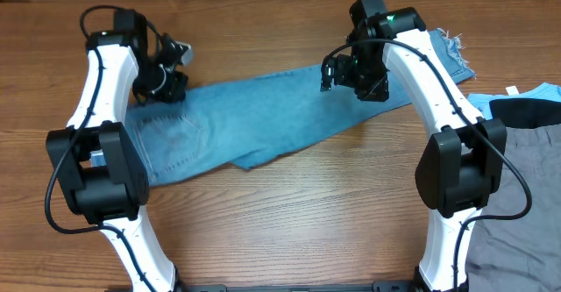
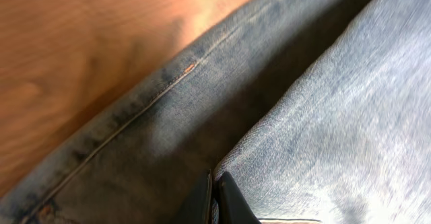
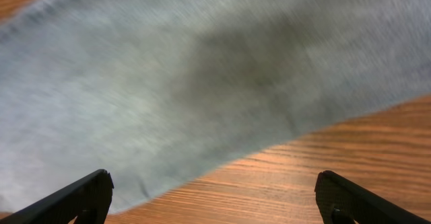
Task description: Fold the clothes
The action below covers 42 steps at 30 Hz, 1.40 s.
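Stretched flat across the table [image 1: 307, 213], waist at left, legs running toward upper right: jeans [image 1: 254, 108] (frayed hems at the far end). Clenched on a fold of denim near the waist, the left pincer [image 2: 214, 192]. Released and spread wide over the leg's lower edge, the right pincer [image 3: 214, 198].

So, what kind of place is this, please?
Probably a robot test bench for laundry folding, not a home: two robot arms at a wooden table, jeans spread out, spare garments heaped beside.
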Motion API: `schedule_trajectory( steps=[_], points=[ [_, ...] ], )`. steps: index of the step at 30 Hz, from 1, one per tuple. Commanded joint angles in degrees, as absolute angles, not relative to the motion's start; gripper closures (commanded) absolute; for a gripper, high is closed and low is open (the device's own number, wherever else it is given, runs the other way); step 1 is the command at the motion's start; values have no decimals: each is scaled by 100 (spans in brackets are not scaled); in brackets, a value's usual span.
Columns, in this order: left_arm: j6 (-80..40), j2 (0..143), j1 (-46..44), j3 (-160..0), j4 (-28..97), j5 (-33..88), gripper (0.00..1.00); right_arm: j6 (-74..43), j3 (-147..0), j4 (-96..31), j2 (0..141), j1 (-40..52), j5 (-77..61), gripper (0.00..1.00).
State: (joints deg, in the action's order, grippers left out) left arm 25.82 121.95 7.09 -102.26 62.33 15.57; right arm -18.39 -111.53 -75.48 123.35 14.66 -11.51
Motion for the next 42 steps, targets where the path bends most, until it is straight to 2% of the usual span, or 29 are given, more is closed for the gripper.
schedule_trajectory(
  steps=[1, 10, 15, 26, 38, 41, 42],
  points=[
    [2224, 12210, 786, -10442, 6097, 1339, 96, -1968, -10879, -7546, 12250, 1439, -1057, 0],
    [2141, 12215, 775, -10427, 5793, 1098, 96, -1977, -10125, -7157, 12250, 1439, -1321, 0],
    [1870, 12331, 775, -10232, 5260, 427, 96, -1977, -10099, -7052, 12250, 1439, -1424, 0],
    [1323, 12919, 779, -10208, 5225, -631, 95, -1977, -10097, -7059, 12250, 1439, -1422, 0],
    [812, 12932, 786, -10210, 5113, -615, 96, -2458, -10097, -7011, 12250, 1090, -1420, 0],
    [812, 12932, 786, -10213, 5124, -615, 96, -2718, -10077, -6991, 12250, 816, -1422, 10],
    [812, 12932, 786, -10213, 5133, -613, 96, -2729, -10073, -6982, 12250, 722, -1437, 25]
  ],
)
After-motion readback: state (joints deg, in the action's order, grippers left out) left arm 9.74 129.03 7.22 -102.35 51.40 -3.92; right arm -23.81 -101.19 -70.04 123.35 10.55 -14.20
